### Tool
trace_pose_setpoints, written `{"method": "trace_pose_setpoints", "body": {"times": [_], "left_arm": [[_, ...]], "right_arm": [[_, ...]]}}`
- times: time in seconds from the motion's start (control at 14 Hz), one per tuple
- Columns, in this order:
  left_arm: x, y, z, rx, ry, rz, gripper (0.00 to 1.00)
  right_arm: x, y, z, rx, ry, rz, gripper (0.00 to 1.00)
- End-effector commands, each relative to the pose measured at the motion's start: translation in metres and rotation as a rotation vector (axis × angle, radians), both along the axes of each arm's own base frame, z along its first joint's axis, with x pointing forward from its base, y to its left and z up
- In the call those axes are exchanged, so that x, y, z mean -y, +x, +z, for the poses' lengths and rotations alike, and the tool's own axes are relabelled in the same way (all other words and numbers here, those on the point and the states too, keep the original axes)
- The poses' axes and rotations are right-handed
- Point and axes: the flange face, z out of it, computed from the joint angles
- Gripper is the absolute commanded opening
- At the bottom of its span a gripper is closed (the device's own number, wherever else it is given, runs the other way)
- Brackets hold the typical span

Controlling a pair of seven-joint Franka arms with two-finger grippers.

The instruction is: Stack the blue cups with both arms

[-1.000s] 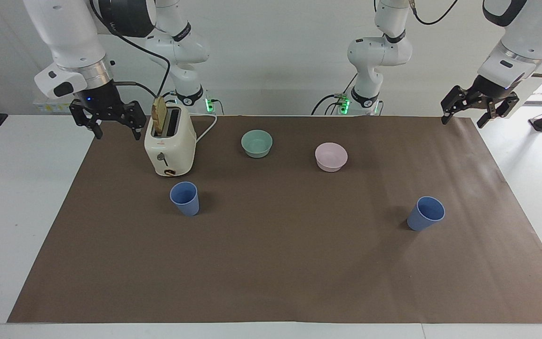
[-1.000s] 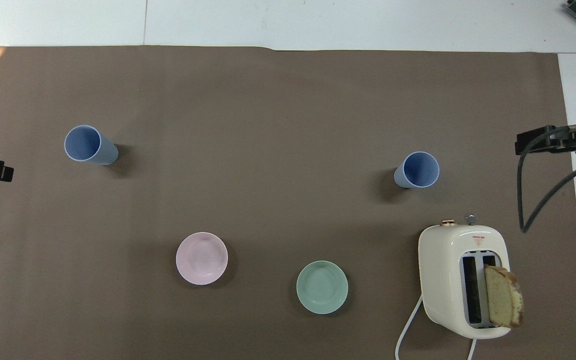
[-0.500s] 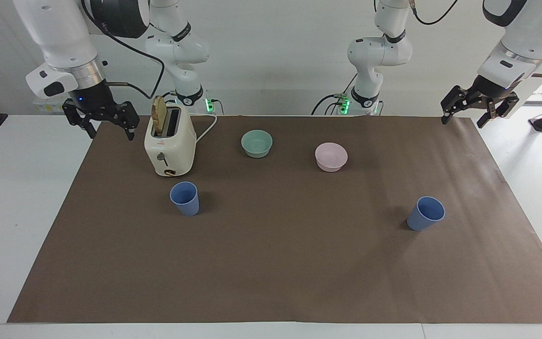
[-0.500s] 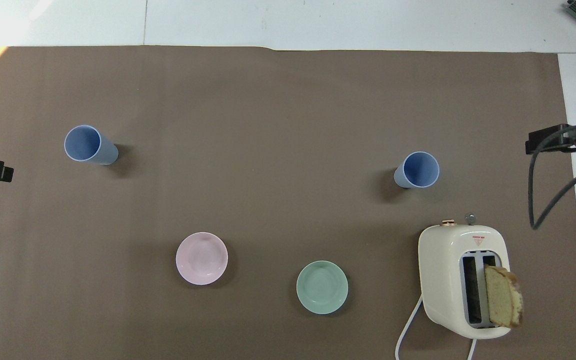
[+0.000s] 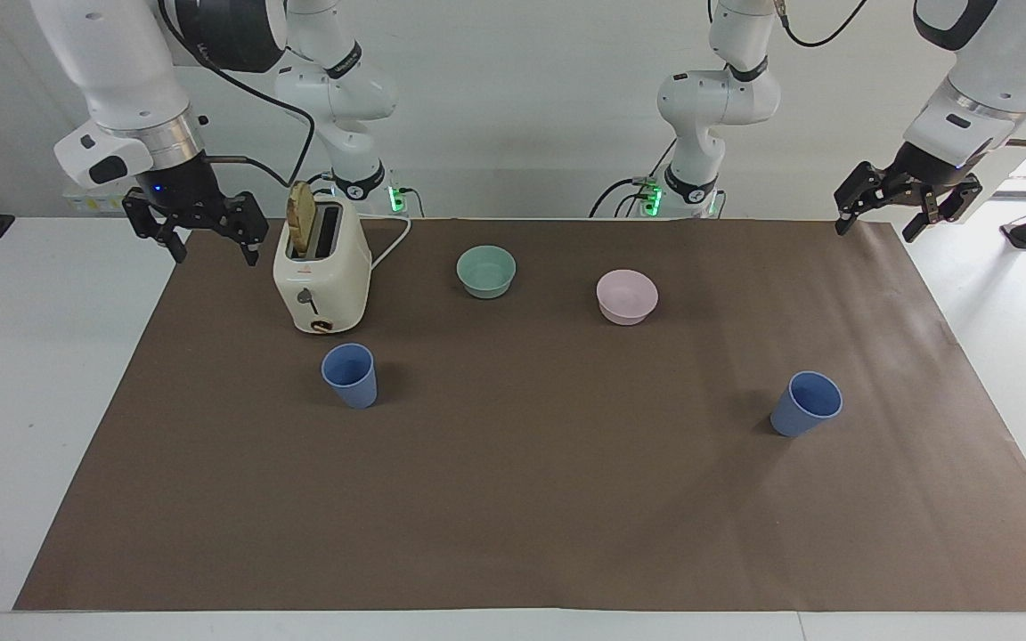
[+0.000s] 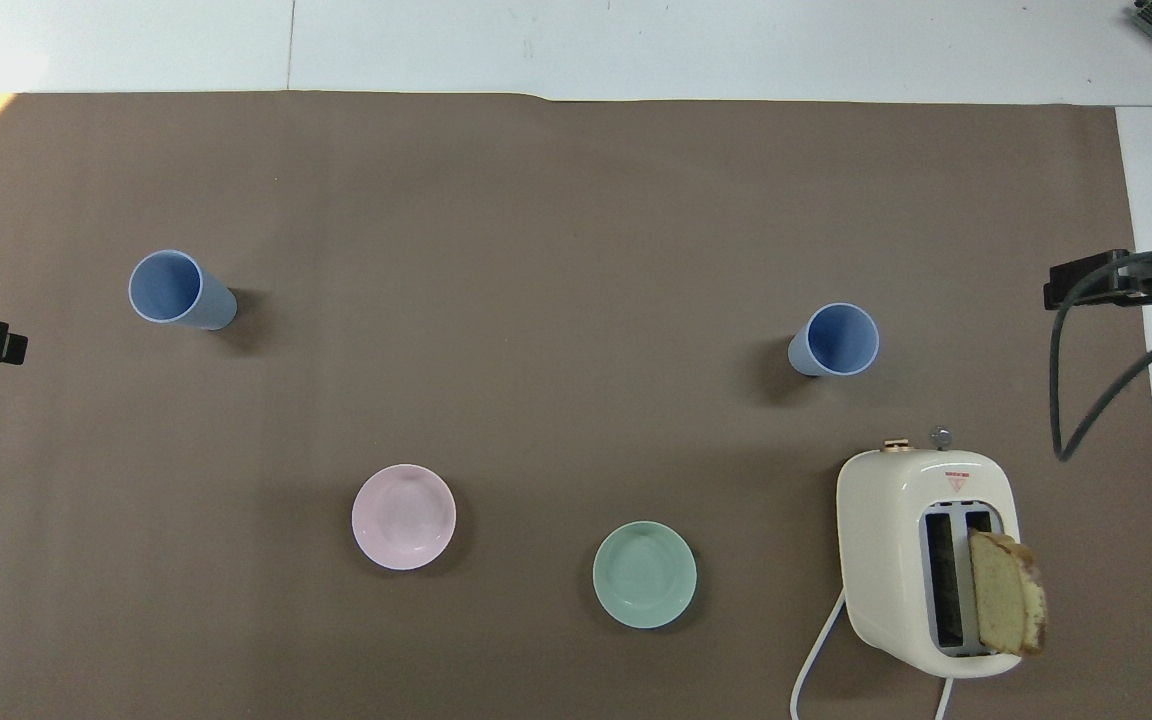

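A white table (image 5: 23,374) is covered by a brown mat (image 5: 531,499), on which everything else is set. The right arm (image 5: 112,62) is held up over the mat's edge at its own end of the table, and its gripper (image 5: 192,233), with fingers spread apart and empty, hangs beside the toaster (image 5: 321,276). The left arm (image 5: 976,80) is raised at the other end, and its gripper (image 5: 909,205) is likewise spread open and empty, over the middle of the mat's edge there. In the toaster, a slice of bread (image 5: 302,218) stands up out of one slot. A teal bowl (image 5: 486,271) and a pink bowl (image 5: 627,296) are placed near the robots, well apart from each other. Two blue cups are found upright and unstacked, farther from the robots than the bowls: one cup (image 5: 350,375) just in front of the toaster, the other cup (image 5: 805,403) toward the left arm's end, well apart from the first.
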Motion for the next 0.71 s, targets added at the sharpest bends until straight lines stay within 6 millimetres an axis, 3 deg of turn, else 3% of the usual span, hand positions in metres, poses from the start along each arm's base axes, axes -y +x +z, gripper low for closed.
{"method": "trace_pose_setpoints", "body": {"times": [0.0, 0.64], "left_arm": [[-0.0013, -0.0066, 0.0030, -0.007, -0.006, 0.010, 1.00], [-0.0013, -0.0071, 0.0017, -0.009, -0.006, -0.003, 1.00]], "right_arm": [[-0.0003, -0.0027, -0.0012, 0.000, 0.022, 0.007, 1.00], [0.0007, -0.0028, -0.0012, 0.000, 0.020, 0.009, 1.00]]}}
